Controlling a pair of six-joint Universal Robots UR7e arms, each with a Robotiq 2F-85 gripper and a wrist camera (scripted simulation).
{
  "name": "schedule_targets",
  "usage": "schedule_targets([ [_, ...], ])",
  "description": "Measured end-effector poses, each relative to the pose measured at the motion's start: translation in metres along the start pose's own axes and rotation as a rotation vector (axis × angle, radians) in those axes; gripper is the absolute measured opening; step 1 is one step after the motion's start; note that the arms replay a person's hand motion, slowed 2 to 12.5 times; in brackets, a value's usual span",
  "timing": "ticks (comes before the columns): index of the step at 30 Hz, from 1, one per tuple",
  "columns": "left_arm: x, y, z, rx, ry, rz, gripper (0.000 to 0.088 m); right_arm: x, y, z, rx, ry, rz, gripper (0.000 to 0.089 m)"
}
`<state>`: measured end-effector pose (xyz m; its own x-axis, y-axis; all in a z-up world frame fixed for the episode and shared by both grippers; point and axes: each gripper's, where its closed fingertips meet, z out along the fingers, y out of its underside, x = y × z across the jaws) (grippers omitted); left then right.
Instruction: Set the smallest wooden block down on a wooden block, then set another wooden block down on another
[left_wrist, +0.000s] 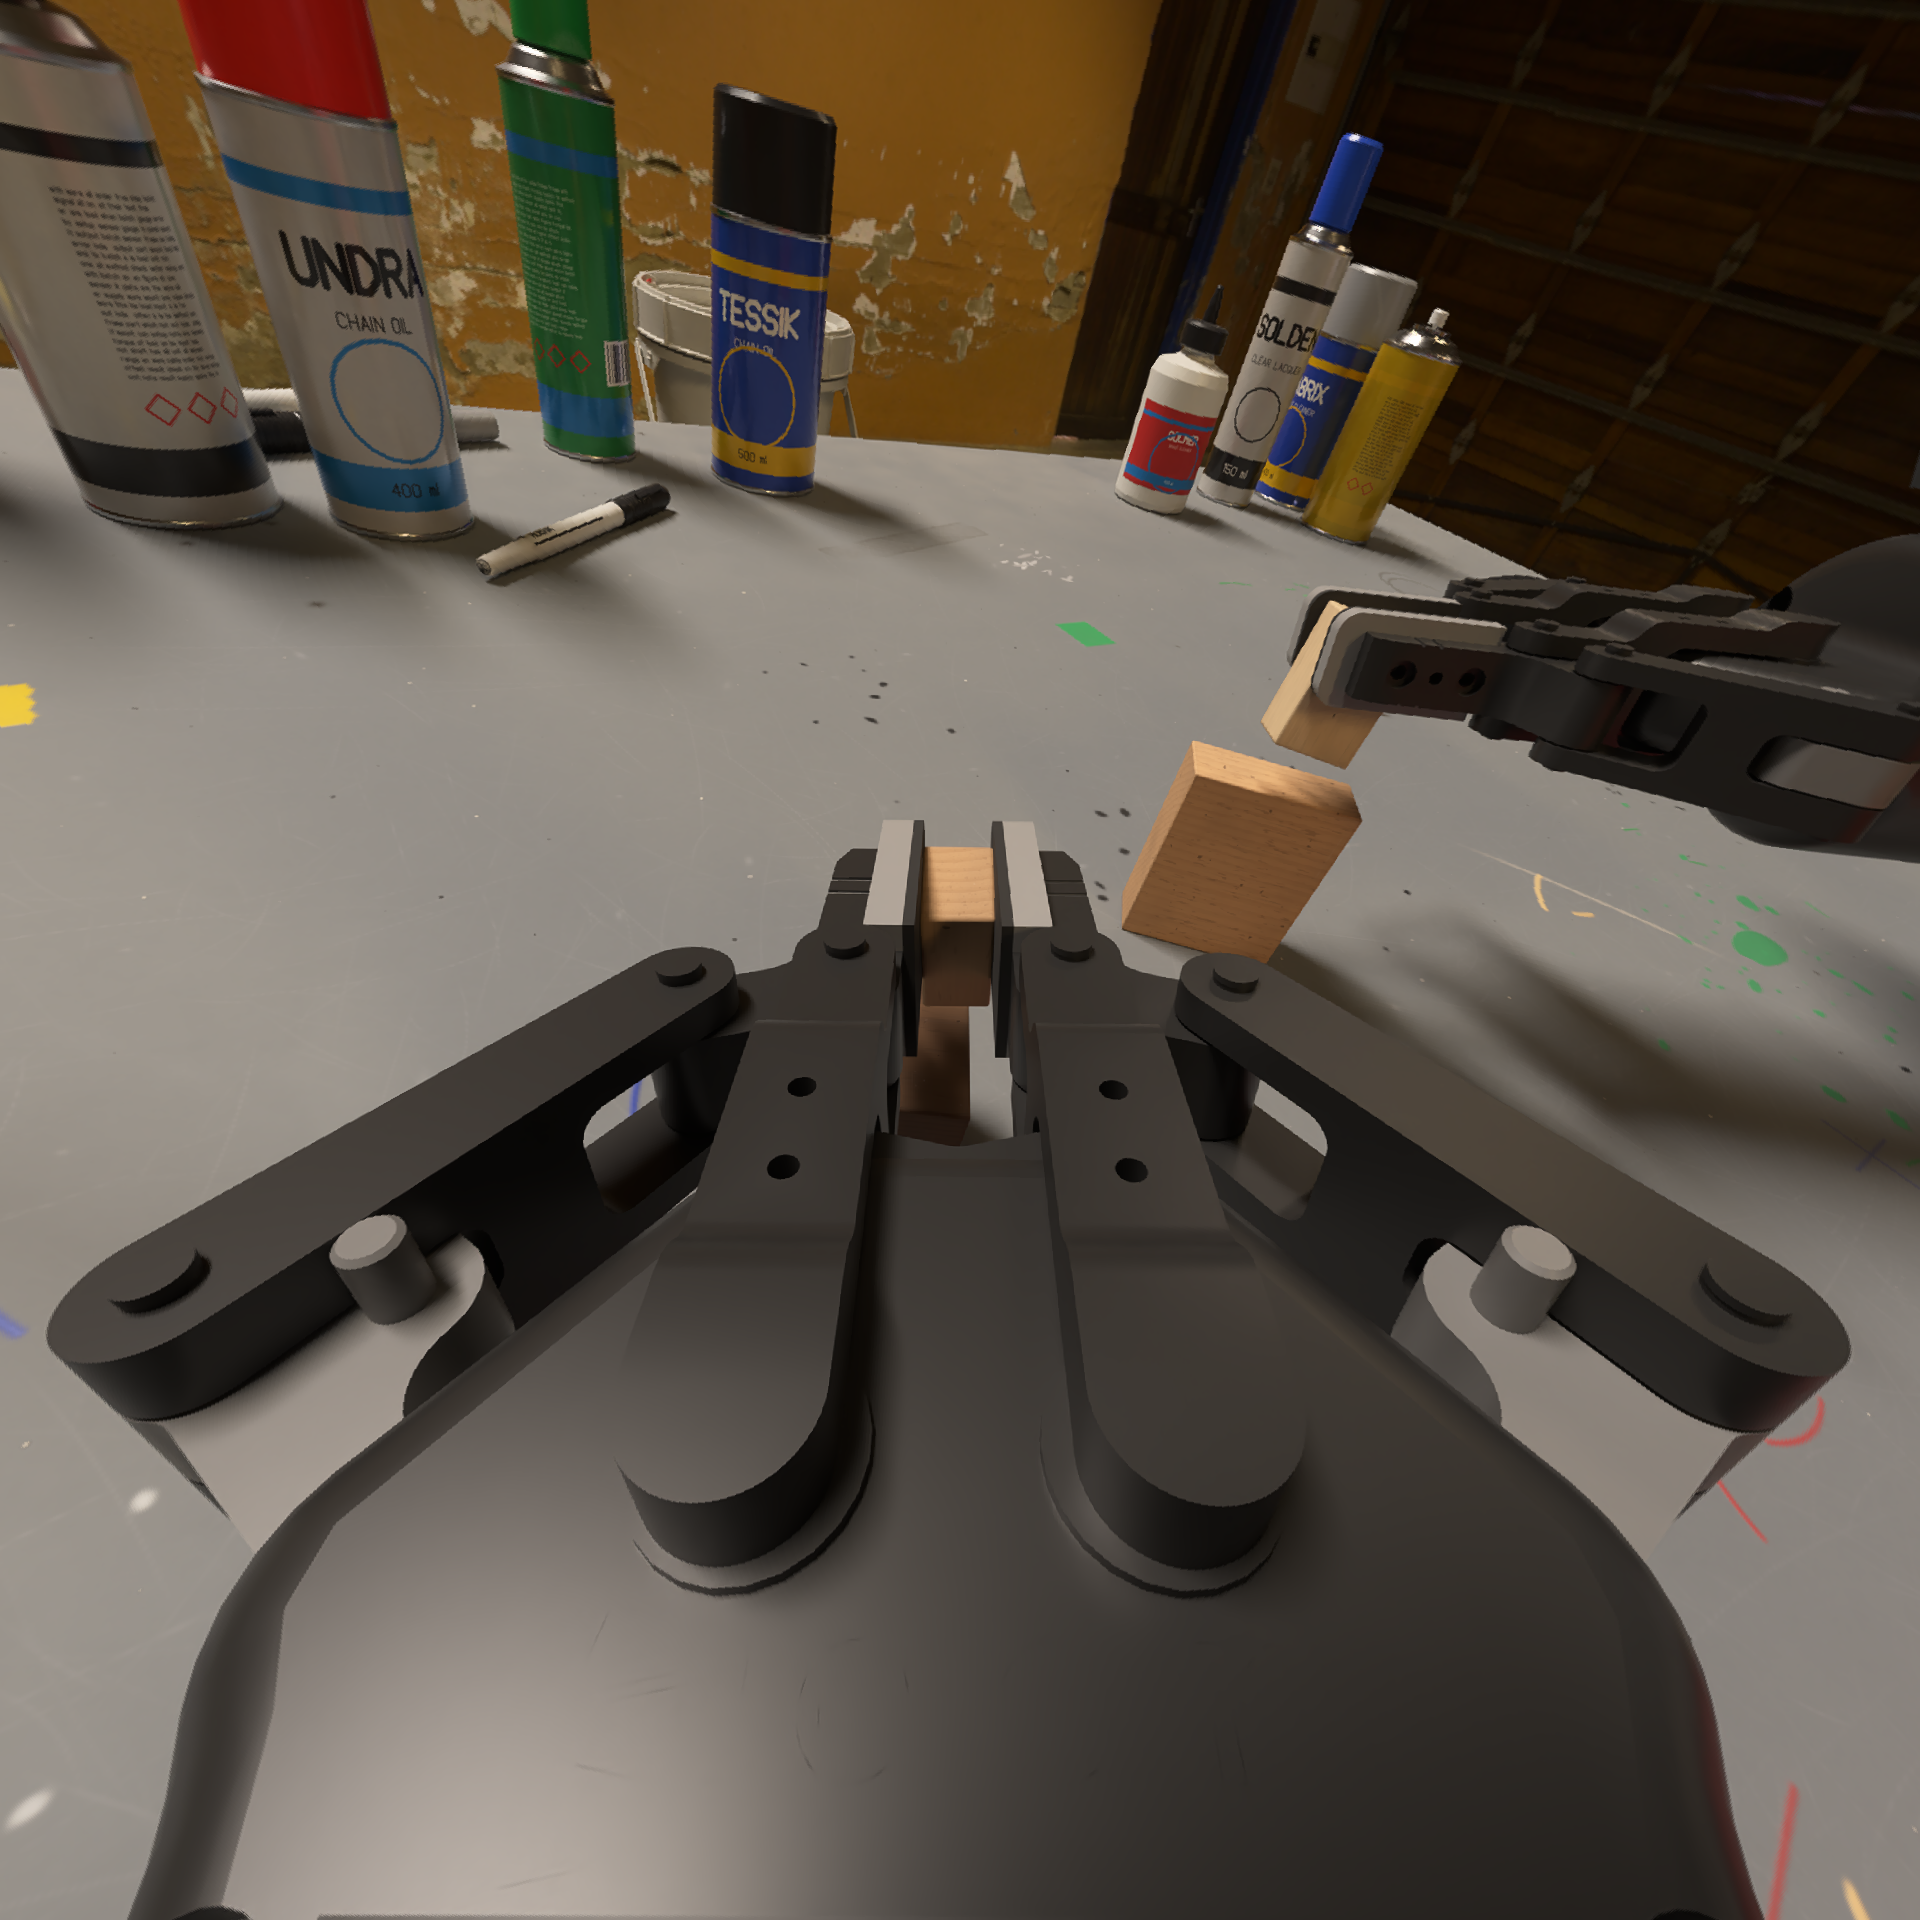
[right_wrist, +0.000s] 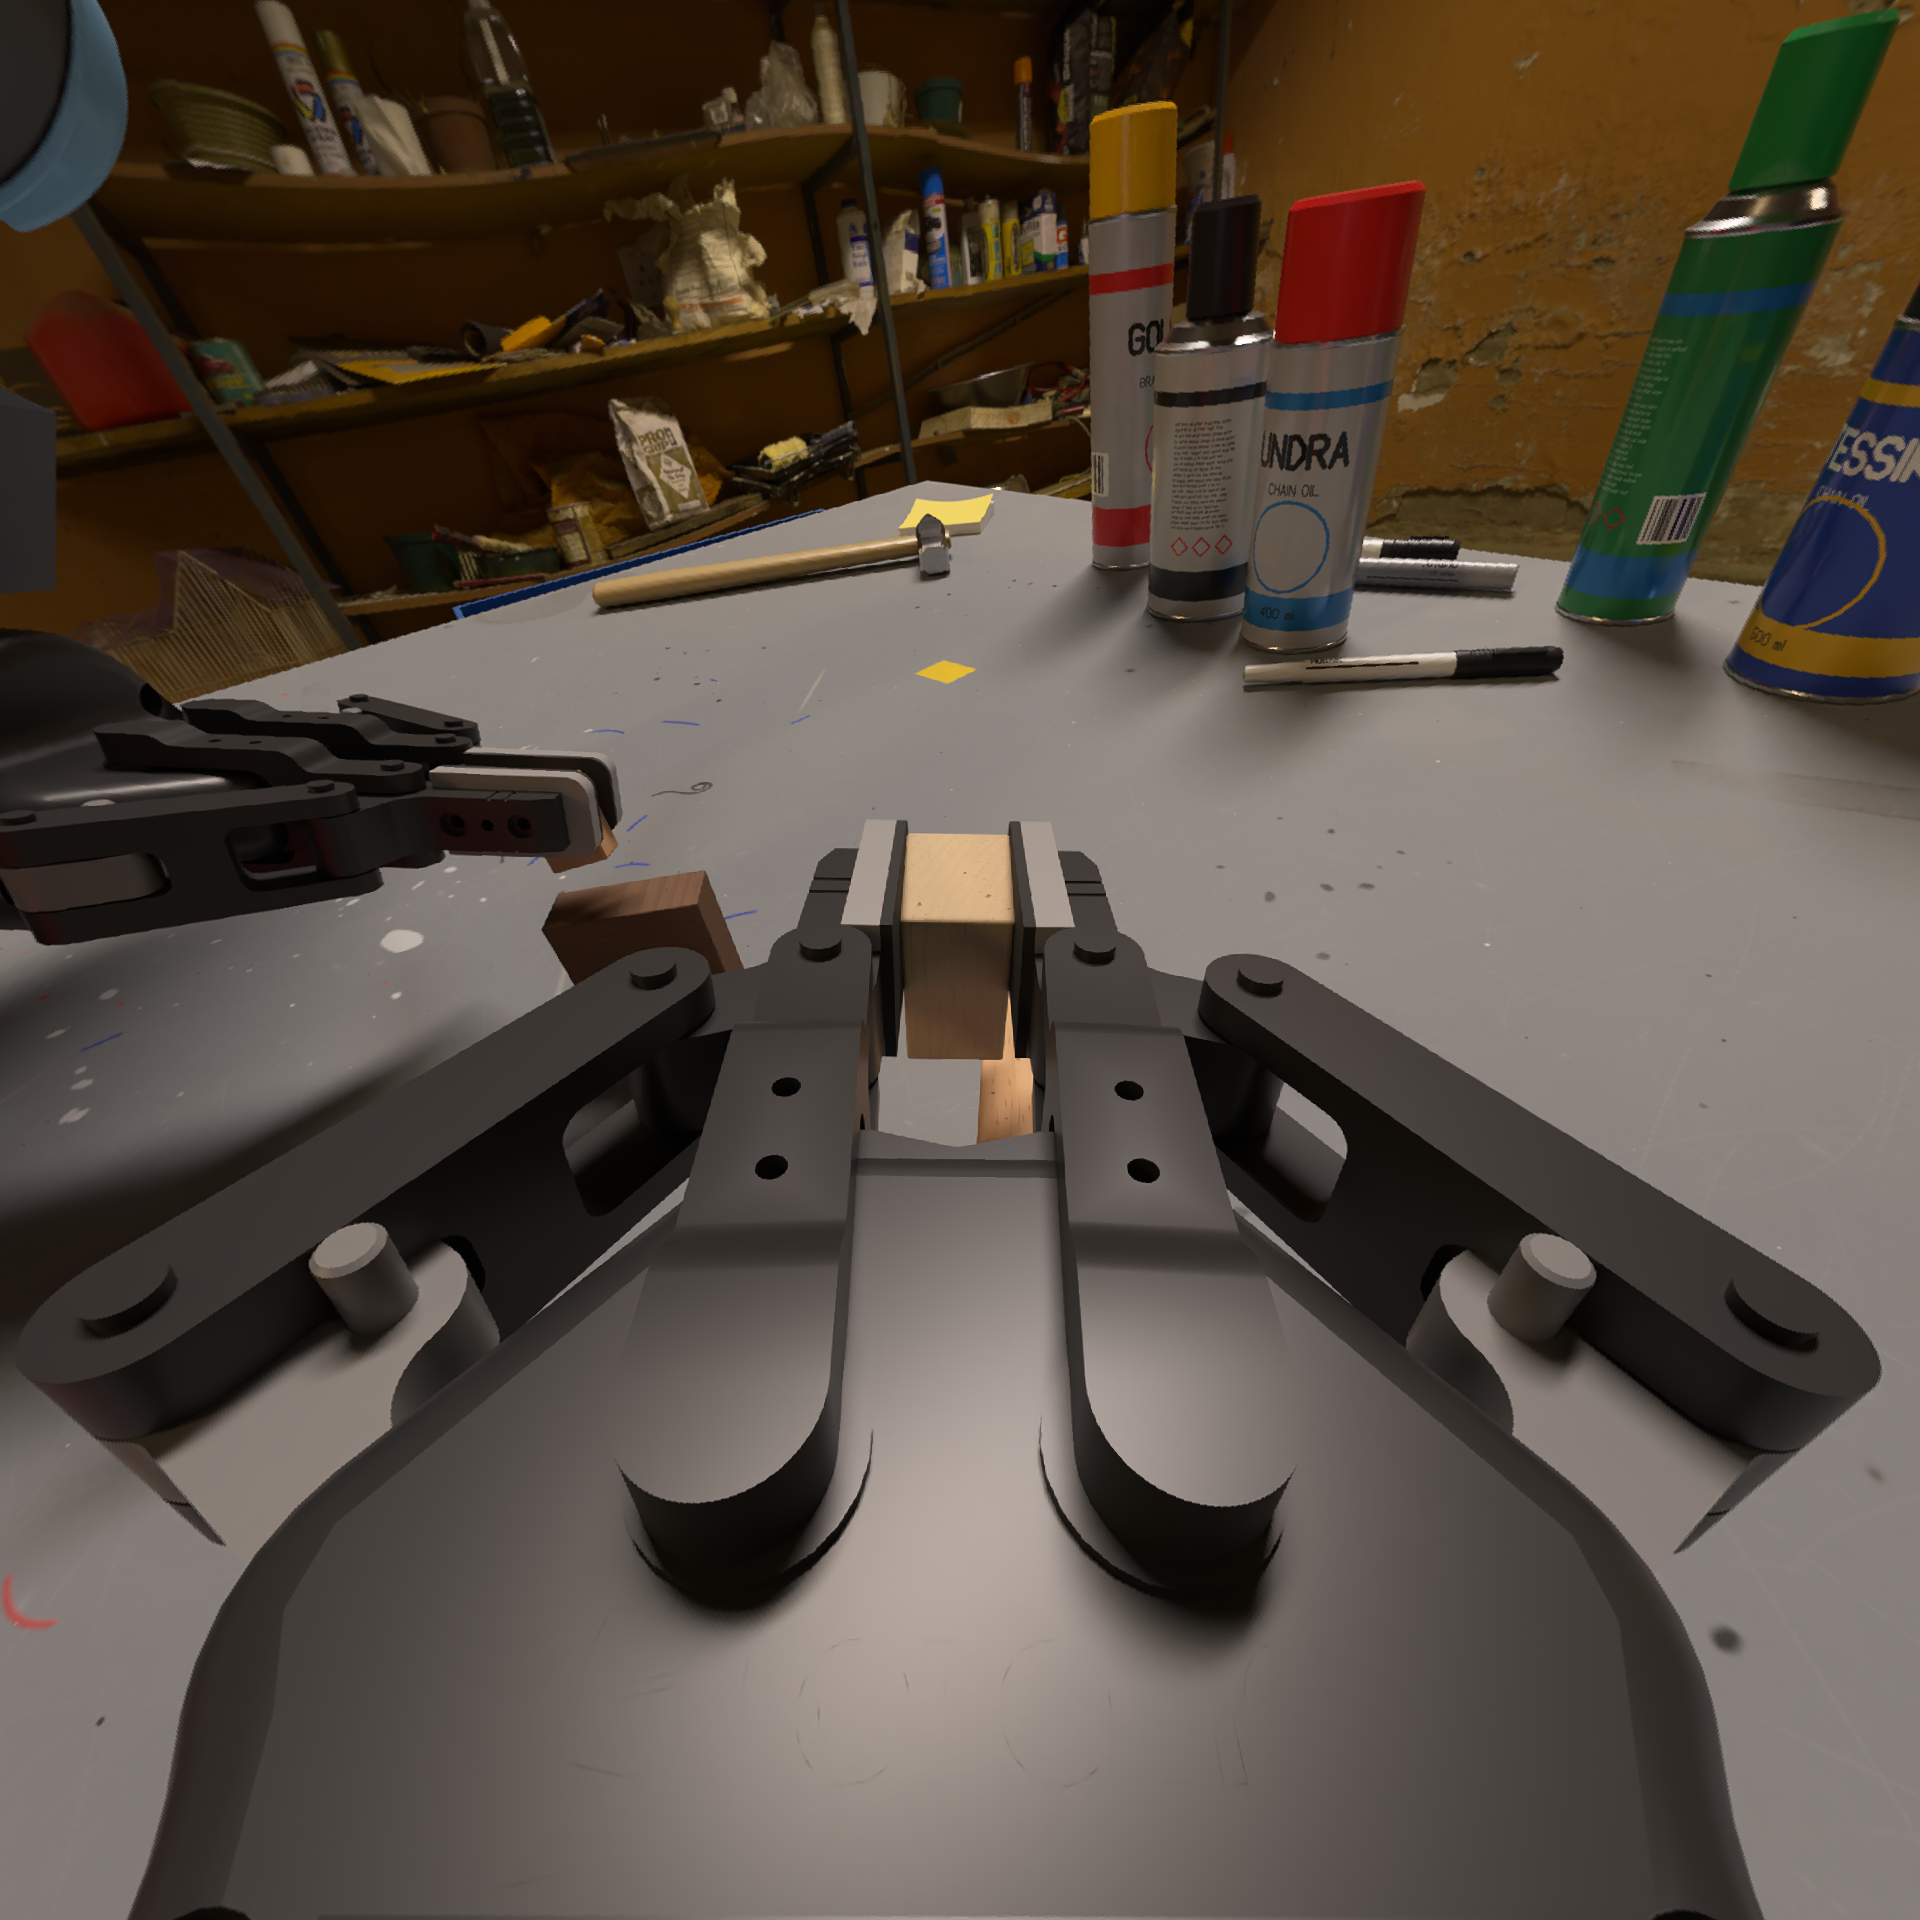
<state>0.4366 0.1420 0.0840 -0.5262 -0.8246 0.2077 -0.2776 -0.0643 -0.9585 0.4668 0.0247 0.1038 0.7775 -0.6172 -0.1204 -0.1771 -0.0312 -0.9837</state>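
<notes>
My left gripper (left_wrist: 958, 868) is shut on a small tan-brown wooden block (left_wrist: 956, 961), held above a dark brown block (left_wrist: 935, 1081) that shows through the gap between its fingers. In the right wrist view the left gripper (right_wrist: 587, 805) holds the small block (right_wrist: 584, 850) just over the dark brown block (right_wrist: 634, 920). My right gripper (right_wrist: 956, 883) is shut on a pale wooden block (right_wrist: 956, 966), with a light-brown block (right_wrist: 1006, 1101) below it. In the left wrist view the right gripper (left_wrist: 1320, 665) holds the pale block (left_wrist: 1307, 717) just above the upright light-brown block (left_wrist: 1236, 852).
Spray cans (left_wrist: 764, 301) stand along the far side of the grey table (left_wrist: 623, 779), and more cans and a glue bottle (left_wrist: 1169, 426) at the far right. A marker (left_wrist: 571, 528) lies near the cans. A hammer (right_wrist: 769, 566) and yellow notes (right_wrist: 948, 512) lie at the table's far end.
</notes>
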Motion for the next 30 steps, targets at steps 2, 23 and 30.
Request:
schedule_targets([
  [2,-0.0001,0.0001,0.0004,-0.001,-0.001,0.001,0.0112,-0.0002,0.0004,-0.0003,-0.001,0.000,-0.002,0.0170],
  [23,0.0051,0.0038,0.0041,-0.031,0.042,-0.016,0.0112,0.0029,0.0030,-0.0029,-0.011,0.012,0.000,0.0170],
  [30,0.0035,0.0063,0.0054,-0.050,0.035,-0.028,0.0112,0.0026,0.0045,-0.0025,-0.020,0.011,-0.004,0.0170],
])
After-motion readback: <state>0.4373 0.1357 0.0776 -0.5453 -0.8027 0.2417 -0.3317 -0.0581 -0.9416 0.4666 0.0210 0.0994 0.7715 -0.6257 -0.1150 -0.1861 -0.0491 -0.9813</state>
